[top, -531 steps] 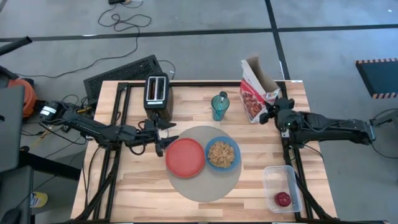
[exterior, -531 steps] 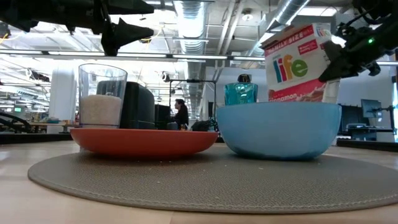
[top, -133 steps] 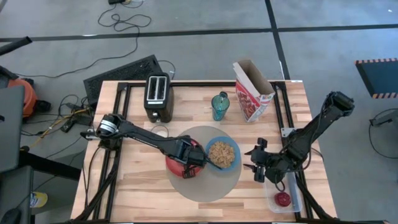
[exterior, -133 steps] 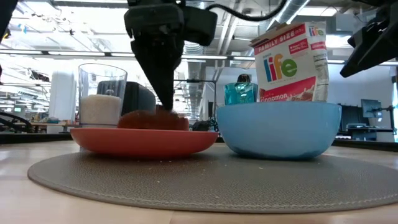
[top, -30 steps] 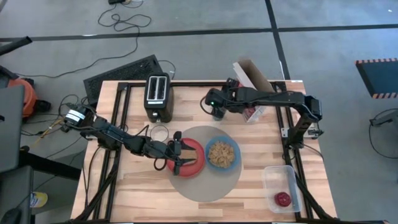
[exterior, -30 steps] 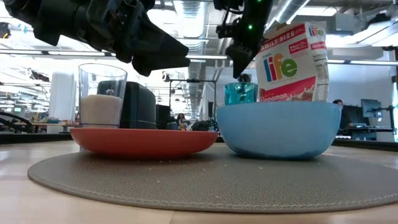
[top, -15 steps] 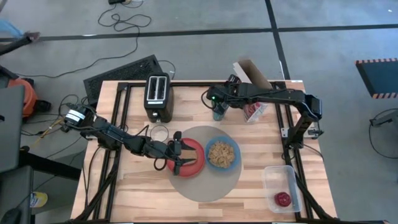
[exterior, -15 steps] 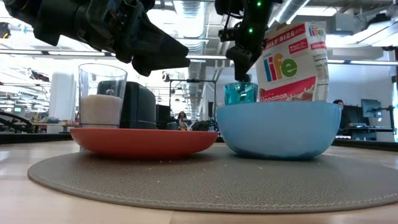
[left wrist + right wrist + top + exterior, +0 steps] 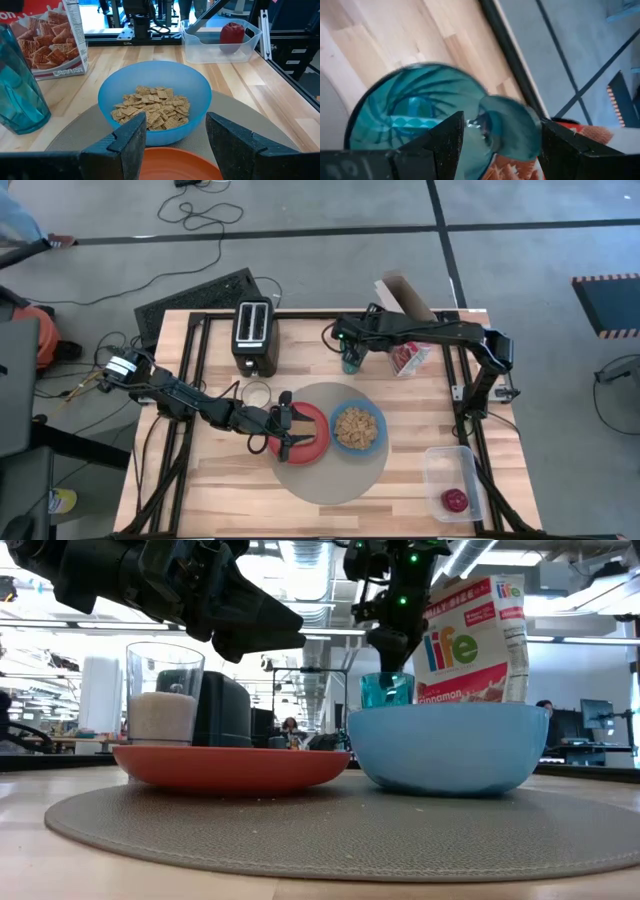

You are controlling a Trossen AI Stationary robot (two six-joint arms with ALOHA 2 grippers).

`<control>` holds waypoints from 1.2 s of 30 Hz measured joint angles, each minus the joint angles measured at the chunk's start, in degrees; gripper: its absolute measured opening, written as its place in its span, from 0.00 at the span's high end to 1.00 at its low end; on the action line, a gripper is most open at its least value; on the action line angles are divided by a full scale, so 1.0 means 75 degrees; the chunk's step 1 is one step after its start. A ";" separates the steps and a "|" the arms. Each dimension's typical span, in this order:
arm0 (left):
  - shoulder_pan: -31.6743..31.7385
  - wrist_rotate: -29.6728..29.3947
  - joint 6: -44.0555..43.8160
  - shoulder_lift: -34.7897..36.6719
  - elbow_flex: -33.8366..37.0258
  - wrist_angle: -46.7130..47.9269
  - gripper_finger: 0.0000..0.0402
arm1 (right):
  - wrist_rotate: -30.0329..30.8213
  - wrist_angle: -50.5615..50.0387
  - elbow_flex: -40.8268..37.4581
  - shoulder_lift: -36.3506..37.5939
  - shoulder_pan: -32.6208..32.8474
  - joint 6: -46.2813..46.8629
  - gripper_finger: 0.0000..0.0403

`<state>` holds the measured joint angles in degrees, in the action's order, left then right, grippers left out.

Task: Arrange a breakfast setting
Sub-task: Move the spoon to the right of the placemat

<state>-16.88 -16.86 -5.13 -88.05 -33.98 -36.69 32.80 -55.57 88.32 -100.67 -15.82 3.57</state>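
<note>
The round grey-beige mat (image 9: 330, 465) carries the red-orange plate (image 9: 312, 435) and the blue bowl (image 9: 155, 102), which is filled with cereal. My left gripper (image 9: 172, 145) hovers open over the plate's left part, with nothing between its fingers. The teal tumbler (image 9: 415, 120) stands on the wood beyond the mat. My right gripper (image 9: 349, 350) hangs right above the tumbler (image 9: 385, 690), pointing down. It is open, and its fingers stand over the rim without plainly touching it. A small clear glass (image 9: 257, 393) stands left of the mat.
The black toaster (image 9: 253, 335) stands at the far left. The cereal box (image 9: 470, 640) is behind the tumbler. A clear tub (image 9: 455, 485) with a small red fruit (image 9: 455, 500) sits at the near right corner. The near part of the table is bare wood.
My right gripper has sunk a little toward the teal tumbler and tipped further downward, and it has opened. The tumbler has not moved.
</note>
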 joint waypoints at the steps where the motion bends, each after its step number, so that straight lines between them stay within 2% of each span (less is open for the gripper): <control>1: 0.0000 0.0000 0.0000 0.0000 0.0000 0.0000 0.52 | -0.0013 -0.0022 -0.0003 -0.0013 -0.0005 0.0000 0.38; 5: 0.0000 0.0000 0.0000 0.0000 0.0000 0.0006 0.52 | -0.0015 0.0097 -0.0007 0.0005 -0.0005 0.0000 0.43; 13: 0.0000 0.0000 0.0009 0.0000 0.0000 0.0003 0.52 | -0.0400 0.0043 -0.0007 0.0033 -0.0011 -0.0091 0.71; 17: 0.0000 0.0000 0.0012 -0.0001 0.0000 0.0003 0.52 | -0.0398 0.0067 -0.0003 0.0038 0.0012 -0.0134 0.80; 21: 0.0000 0.0000 0.0015 -0.0003 0.0000 0.0003 0.52 | -0.0397 0.0081 0.0007 0.0054 0.0093 -0.0238 0.84; 28: 0.0001 0.0000 0.0015 -0.0003 0.0000 0.0000 0.52 | -0.0368 0.0091 0.0032 0.0057 0.0325 -0.0277 0.85; 32: 0.0000 0.0000 0.0012 -0.0003 0.0000 -0.0003 0.52 | -0.0380 -0.0193 0.0283 0.0032 0.0450 -0.0296 0.87; 36: 0.0000 0.0000 0.0011 -0.0003 0.0000 -0.0006 0.52 | -0.0379 -0.0377 0.0654 0.0028 0.0587 -0.0315 0.93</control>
<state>-16.88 -16.86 -5.05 -88.07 -33.98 -36.73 29.96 -58.40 93.23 -100.47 -11.41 1.21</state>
